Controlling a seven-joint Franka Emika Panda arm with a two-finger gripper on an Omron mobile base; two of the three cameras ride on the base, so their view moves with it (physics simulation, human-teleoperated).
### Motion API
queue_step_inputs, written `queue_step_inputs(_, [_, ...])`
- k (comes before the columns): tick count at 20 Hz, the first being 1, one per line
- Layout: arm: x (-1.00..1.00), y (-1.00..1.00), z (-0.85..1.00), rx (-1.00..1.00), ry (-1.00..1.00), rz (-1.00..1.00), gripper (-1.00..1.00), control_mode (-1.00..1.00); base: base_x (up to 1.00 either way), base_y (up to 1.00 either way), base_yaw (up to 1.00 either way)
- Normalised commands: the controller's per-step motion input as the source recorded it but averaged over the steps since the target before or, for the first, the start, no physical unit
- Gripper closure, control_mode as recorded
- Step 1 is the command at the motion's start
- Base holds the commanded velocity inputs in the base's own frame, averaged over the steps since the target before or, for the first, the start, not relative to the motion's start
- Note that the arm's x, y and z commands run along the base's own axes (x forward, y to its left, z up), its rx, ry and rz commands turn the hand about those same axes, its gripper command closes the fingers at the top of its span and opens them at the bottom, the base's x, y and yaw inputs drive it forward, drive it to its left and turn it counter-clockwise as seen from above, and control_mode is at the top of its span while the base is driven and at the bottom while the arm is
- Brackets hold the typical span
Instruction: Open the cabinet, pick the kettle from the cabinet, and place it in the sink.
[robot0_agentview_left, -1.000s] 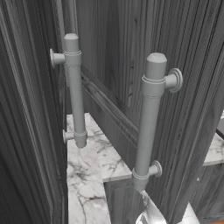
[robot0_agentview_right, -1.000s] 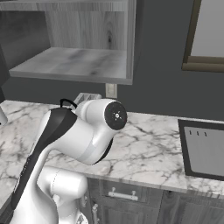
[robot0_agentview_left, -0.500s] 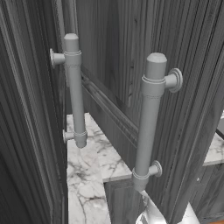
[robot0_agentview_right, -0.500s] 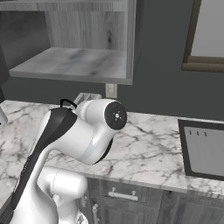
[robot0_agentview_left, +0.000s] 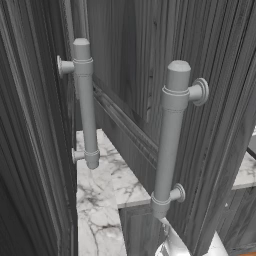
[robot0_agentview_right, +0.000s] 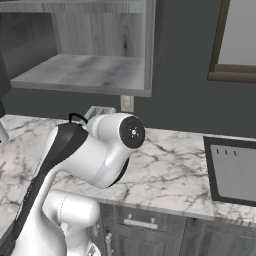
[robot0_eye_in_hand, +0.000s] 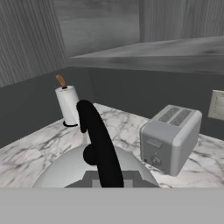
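Jaws shut tight on the kettle (robot0_eye_in_hand: 94, 168), clamped on the thin dark arched handle (robot0_eye_in_hand: 98, 146) that runs straight up the middle of the hand view, with the silvery dome swelling just beneath. So the kettle is out of the cabinet and hanging under the hand, above the marble desk (robot0_eye_in_hand: 127, 127).

Now the big picture. The cabinet (robot0_agentview_right: 90, 50) stands open in the right base view, its shelf bare, and its swung-out door crowds the left base view, the thick bar handle (robot0_agentview_left: 170, 145) upright on its pegs. A similar bar (robot0_agentview_left: 85, 105) stands upright on the panel behind it. The white arm (robot0_agentview_right: 85, 155) is folded low over the desk, elbow toward the camera. Far off to the arm's right sits the sink (robot0_agentview_right: 232, 170), black rim around a light-grey panel, well apart from the hand. That's the relation that matters: the kettle must travel sideways along the desk to the right, and I'd judge the carry has barely begun.

What's in the way? The boxy grey toaster (robot0_eye_in_hand: 170, 138) stands just beside the kettle, and it looks like the likeliest thing to clip on a low swing. Going higher over it looks safer. A paper towel roll (robot0_eye_in_hand: 68, 105) stands upright further back, and a small wall outlet (robot0_agentview_right: 127, 103) sits below the open cabinet.
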Motion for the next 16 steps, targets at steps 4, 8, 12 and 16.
queue_step_inputs(4, [0.0, 0.0, 0.0, 0.0, 0.0, 0.0, 1.0, 1.0, 0.0, 0.0, 0.0])
queue_step_inputs(8, [0.0, 0.0, 0.0, 0.0, 0.0, 0.0, 1.0, 1.0, -0.01, 0.0, 0.0])
queue_step_inputs(12, [0.0, 0.0, 0.0, 0.0, 0.0, 0.0, 1.0, 1.0, -0.25, 0.0, 0.0])
queue_step_inputs(16, [0.0, 0.0, 0.0, 0.0, 0.0, 0.0, 1.0, 1.0, -0.47, 0.0, 0.0])
